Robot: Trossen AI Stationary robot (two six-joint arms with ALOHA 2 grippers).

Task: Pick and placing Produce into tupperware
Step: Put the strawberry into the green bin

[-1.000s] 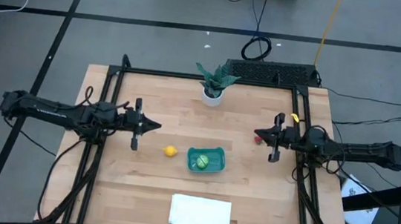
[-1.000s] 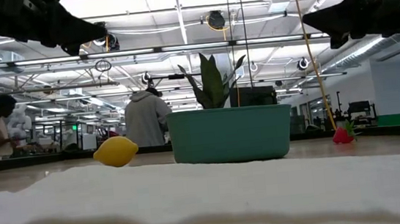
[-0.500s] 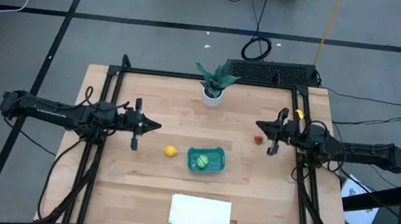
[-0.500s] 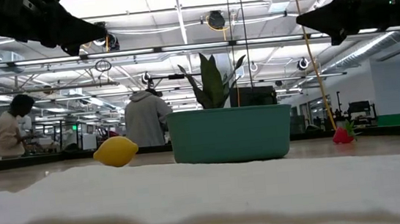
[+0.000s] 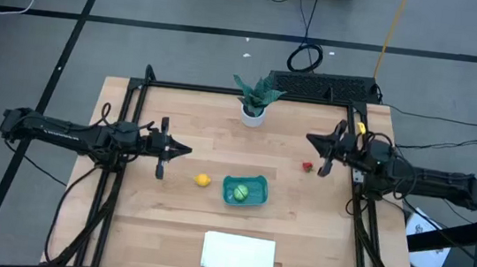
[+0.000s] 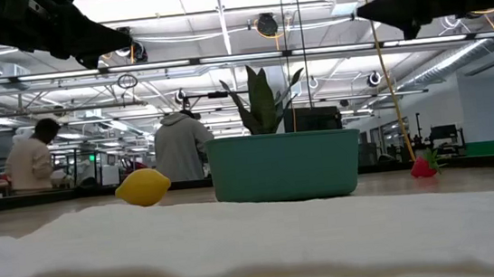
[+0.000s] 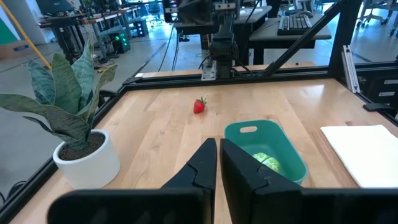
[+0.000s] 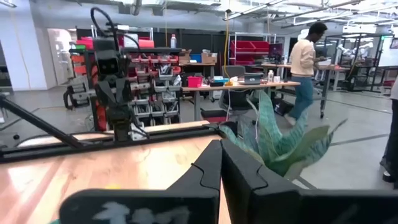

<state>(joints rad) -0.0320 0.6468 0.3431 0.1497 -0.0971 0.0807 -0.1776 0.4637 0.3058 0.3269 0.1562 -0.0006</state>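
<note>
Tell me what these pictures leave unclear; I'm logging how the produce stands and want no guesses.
- Green piece in the tupperware: hidden in the low view behind the tub's wall.
- Lemon: not seen in the left wrist view.
- Red piece: too small in the high view to tell its shape.
- Lemon and tub: only slivers show in the right wrist view, which looks past the plant.
</note>
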